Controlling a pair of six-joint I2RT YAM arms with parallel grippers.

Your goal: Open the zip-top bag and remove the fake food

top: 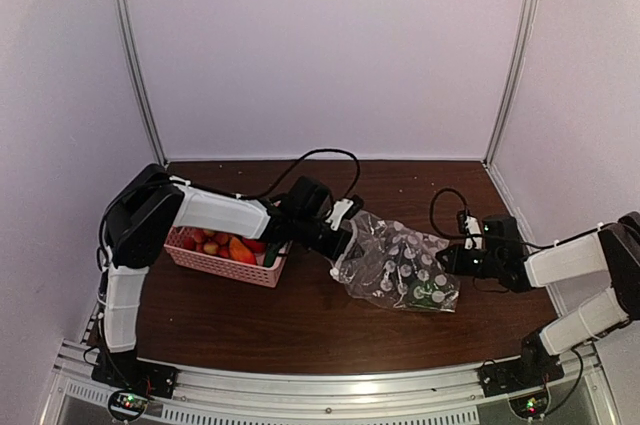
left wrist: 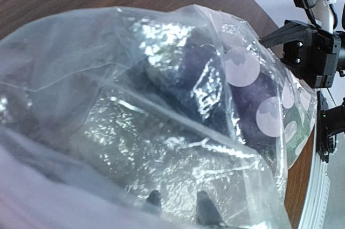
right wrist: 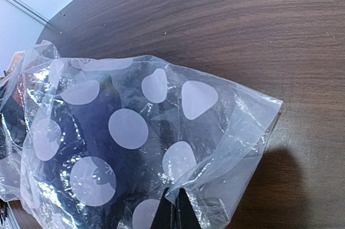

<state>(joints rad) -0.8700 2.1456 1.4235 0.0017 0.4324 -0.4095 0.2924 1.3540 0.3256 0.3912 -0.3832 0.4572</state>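
Zip-top bag (top: 395, 263) lies crumpled mid-table (top: 300, 330) between the arms, with its mouth toward the left.

Top view: the left gripper (top: 340, 240) is at the mouth end. The right gripper (top: 452, 260) is pinching the far right edge. A pink basket (top: 215, 267) sits just left of the bag under the left arm and holds red and orange fake food (top: 235, 248). A green piece shows low in the bag's right corner.

Left wrist view: film fills the frame. The left fingertips (left wrist: 207, 210) stand part way apart at the bottom edge, shrouded in plastic, with no food between them. Whether film is caught there, I cannot tell. A dark eggplant (left wrist: 183, 78) lies deeper in, toward the right gripper's end.

Right wrist view: the right fingers (right wrist: 161, 215) are closed flat on a fold of dotted film. A dark mass sits inside the bag to the left.

Judgement: the step in hand is reaching in for the leftovers.
- The right grip should stay firm and draw the film taut, so the mouth gapes.
- The left should spread wider than the eggplant and run in low.
- It should close on the eggplant's body, not on plastic.
- It should withdraw toward the basket.
- The risk is pinched film dragging the whole bag along.
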